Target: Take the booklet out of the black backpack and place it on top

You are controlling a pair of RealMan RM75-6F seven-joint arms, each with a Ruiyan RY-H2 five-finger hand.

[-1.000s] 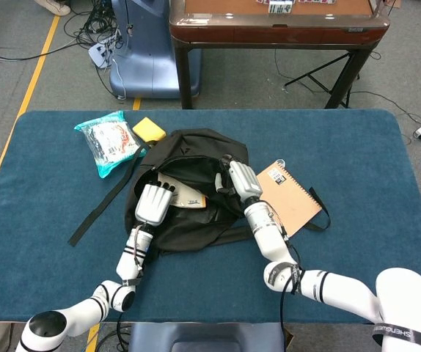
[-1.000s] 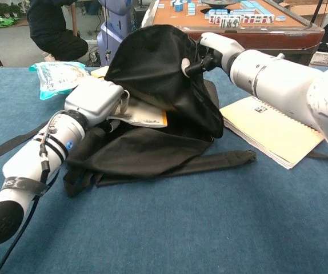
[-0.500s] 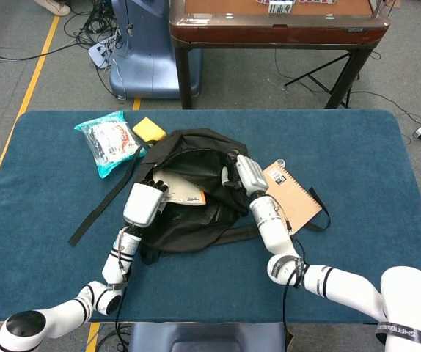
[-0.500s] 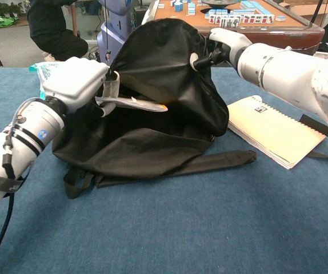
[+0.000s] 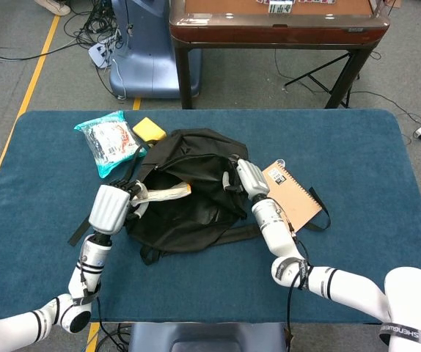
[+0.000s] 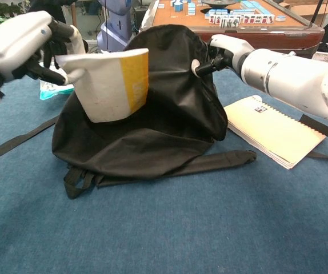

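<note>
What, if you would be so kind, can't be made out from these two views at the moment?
- Inside of the black backpack: both views, hidden by its own fabric and the booklet.
- Right hand fingertips: both views, buried in backpack fabric.
- Print on the spiral notebook: too small.
- Left hand: its arm cut off by the chest view's edge.

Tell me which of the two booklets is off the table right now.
The white booklet with the yellow edge, held up by the left hand over the backpack. The spiral-bound notebook lies flat on the table.

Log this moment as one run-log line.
left robot hand: holds booklet, lifted | right robot hand: grips black backpack | placement: pending
</note>
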